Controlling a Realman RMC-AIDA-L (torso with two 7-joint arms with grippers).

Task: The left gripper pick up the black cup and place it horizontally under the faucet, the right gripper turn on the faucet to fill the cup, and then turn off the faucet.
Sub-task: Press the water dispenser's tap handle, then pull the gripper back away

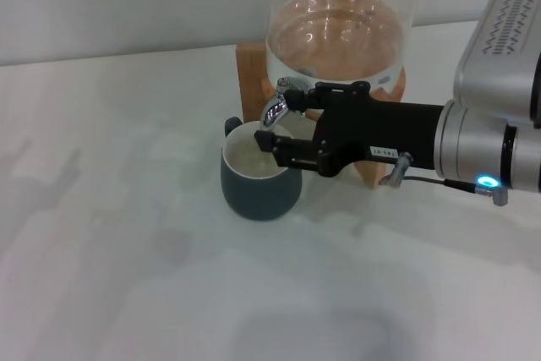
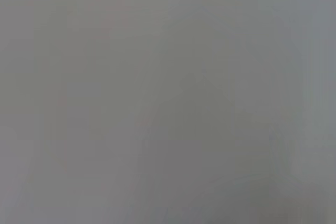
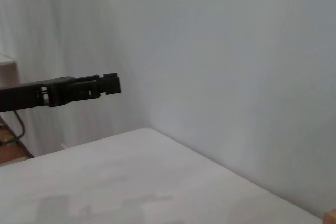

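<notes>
The black cup [image 1: 258, 188] stands upright on the white table [image 1: 110, 209], its cream inside facing up and its small handle at the far left side. Directly above its rim is the chrome faucet [image 1: 275, 112] of the glass dispenser [image 1: 338, 31]. My right gripper [image 1: 275, 117] reaches in from the right and is open, one finger above near the lever and one below over the cup's rim, with the spout between them. My black left gripper shows in the right wrist view. The left gripper is out of the head view; the left wrist view is plain grey.
The dispenser sits on a wooden stand [image 1: 251, 73] at the back of the table. My silver right arm [image 1: 490, 145] with its blue light spans the right side. A pale wall [image 3: 236, 77] rises behind the table.
</notes>
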